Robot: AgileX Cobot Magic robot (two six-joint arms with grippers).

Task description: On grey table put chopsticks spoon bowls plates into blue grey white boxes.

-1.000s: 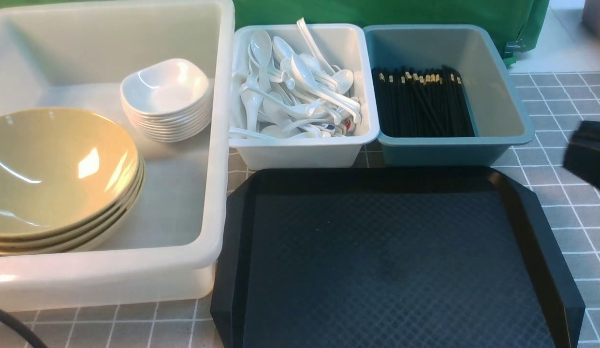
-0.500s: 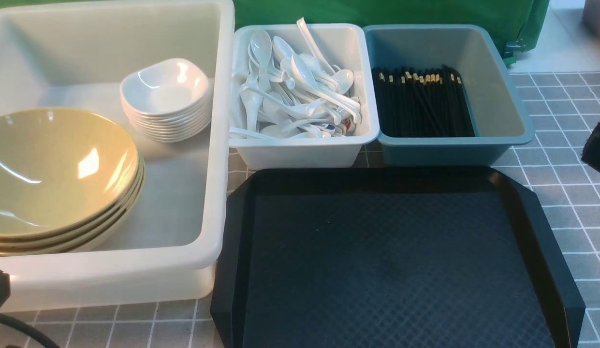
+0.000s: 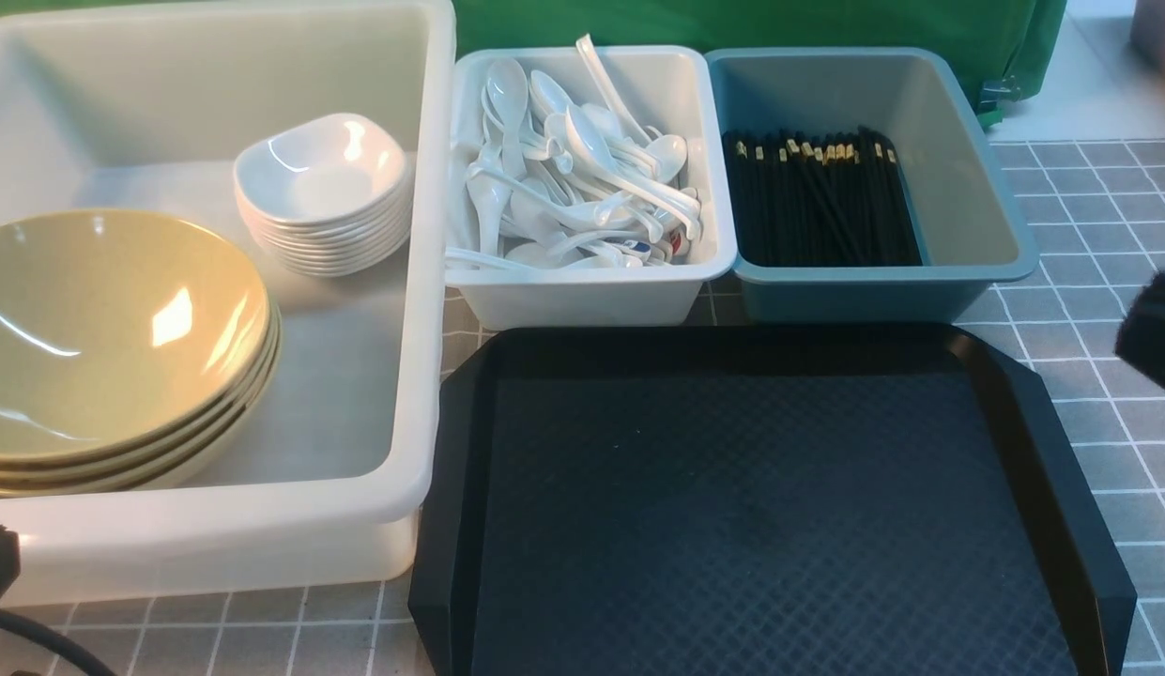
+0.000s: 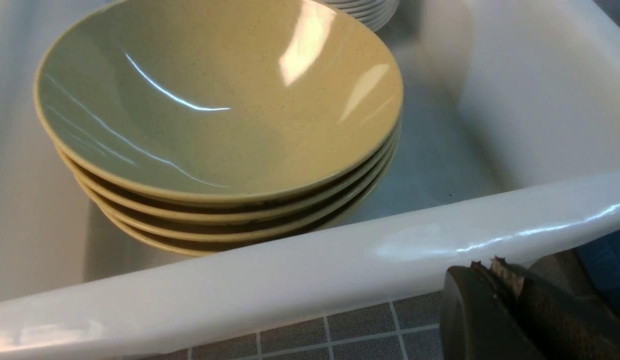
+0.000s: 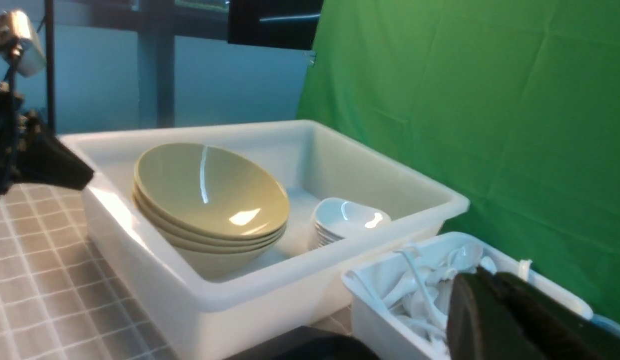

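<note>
Resting on the grey table, three boxes line the far side: the big translucent white tub on the robot's left, the smaller white bin in the middle and the blue-grey bin on the right, the last two side by side and touching. Inside the tub a stack of olive-yellow bowls fills the near left part, and a stack of small white plates stands behind it toward the tub's right wall, apart from the bowls. A heap of white spoons lies tangled in the white bin, some handles poking above its rim. Black chopsticks with gold bands lie packed together along the left side of the blue-grey bin. A black textured tray sits on the table in front of the two smaller bins. The left gripper hangs just outside the tub's near wall, above the table, its fingers pressed together with nothing between them. The right gripper hovers off to the right of the tray, fingers likewise closed and holding nothing; in the front view it is only a dark blur at the right edge.
</note>
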